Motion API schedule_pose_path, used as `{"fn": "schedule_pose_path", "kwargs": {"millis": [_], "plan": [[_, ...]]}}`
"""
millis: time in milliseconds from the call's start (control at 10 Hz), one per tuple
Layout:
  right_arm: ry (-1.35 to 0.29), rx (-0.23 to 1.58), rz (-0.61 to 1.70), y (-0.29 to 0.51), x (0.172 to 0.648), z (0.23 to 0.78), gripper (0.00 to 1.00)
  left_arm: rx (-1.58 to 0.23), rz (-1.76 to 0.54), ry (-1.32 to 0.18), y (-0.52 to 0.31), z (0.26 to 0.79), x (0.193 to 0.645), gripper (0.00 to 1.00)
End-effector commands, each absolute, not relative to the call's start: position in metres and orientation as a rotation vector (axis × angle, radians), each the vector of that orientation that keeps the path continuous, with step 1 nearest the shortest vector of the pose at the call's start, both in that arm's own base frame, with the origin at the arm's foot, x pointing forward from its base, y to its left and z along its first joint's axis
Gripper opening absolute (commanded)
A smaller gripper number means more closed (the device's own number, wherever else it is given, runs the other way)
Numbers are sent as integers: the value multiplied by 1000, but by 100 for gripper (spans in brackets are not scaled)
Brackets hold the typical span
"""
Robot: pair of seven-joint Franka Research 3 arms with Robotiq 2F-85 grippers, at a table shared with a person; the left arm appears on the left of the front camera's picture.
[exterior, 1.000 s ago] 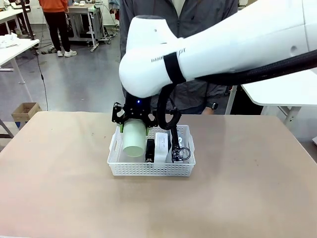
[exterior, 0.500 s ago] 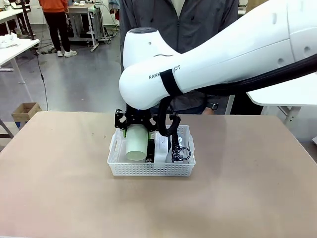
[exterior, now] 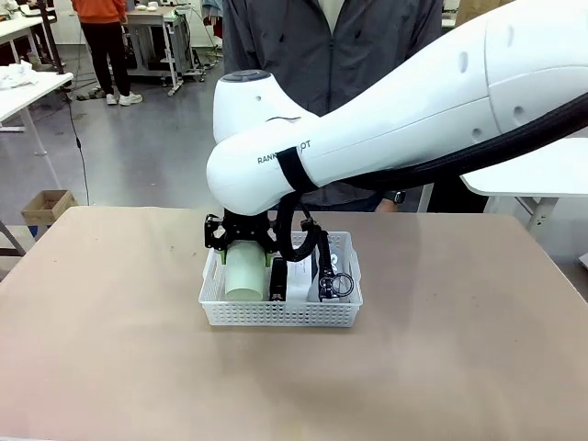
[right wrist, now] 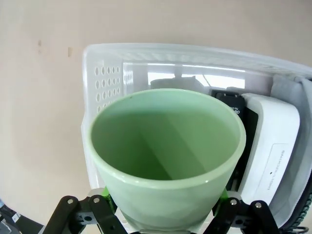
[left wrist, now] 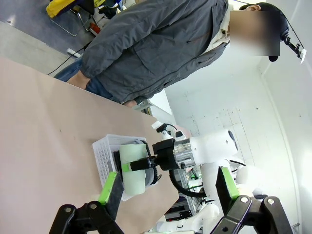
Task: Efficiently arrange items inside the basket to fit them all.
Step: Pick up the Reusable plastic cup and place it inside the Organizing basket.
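Right gripper (exterior: 243, 250): I have its 2 green-padded fingers (right wrist: 103, 194) clamped on opposite sides of the pale-green cup (right wrist: 165, 156), midway along its wall, mouth toward the wrist camera, so the cup hangs upright between them and can go down base-first. Directly beneath the fingers: the white basket (exterior: 280, 314), with the cup over its free end compartment, the 1 gap I judge wide enough for it. Just beside the cup, on the side away from the basket's short wall: black stapler (right wrist: 233, 109) on edge, then small white box (right wrist: 267, 146), packed close, presumably to spare width. Beyond the box, at the far side from my fingers: grey shoe (right wrist: 292, 92), pressed along the basket wall. Left gripper (left wrist: 165, 187): jaws wide apart, holding nothing, well clear of the basket, kept back so it does not crowd the placement. Across the table: a person (exterior: 335, 55), standing.
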State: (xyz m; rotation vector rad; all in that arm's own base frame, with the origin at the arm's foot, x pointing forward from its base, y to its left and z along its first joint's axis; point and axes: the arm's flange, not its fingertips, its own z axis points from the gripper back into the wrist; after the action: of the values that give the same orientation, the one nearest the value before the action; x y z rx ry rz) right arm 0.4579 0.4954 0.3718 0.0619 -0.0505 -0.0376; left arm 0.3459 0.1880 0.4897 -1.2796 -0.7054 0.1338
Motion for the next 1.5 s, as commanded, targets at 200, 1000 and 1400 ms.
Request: {"fn": "schedule_pose_path", "kwargs": {"millis": [200,1000,1400], "plan": [[-32,-3,-95,510,463,364,86,-1279,131,-703,187,492,343,100],[15,9,-109,507,479,344,86,-1279,131,-703,187,492,343,100],[21,18,-101,506,480,344,100,-1279,131,-703,187,492,343,100]]}}
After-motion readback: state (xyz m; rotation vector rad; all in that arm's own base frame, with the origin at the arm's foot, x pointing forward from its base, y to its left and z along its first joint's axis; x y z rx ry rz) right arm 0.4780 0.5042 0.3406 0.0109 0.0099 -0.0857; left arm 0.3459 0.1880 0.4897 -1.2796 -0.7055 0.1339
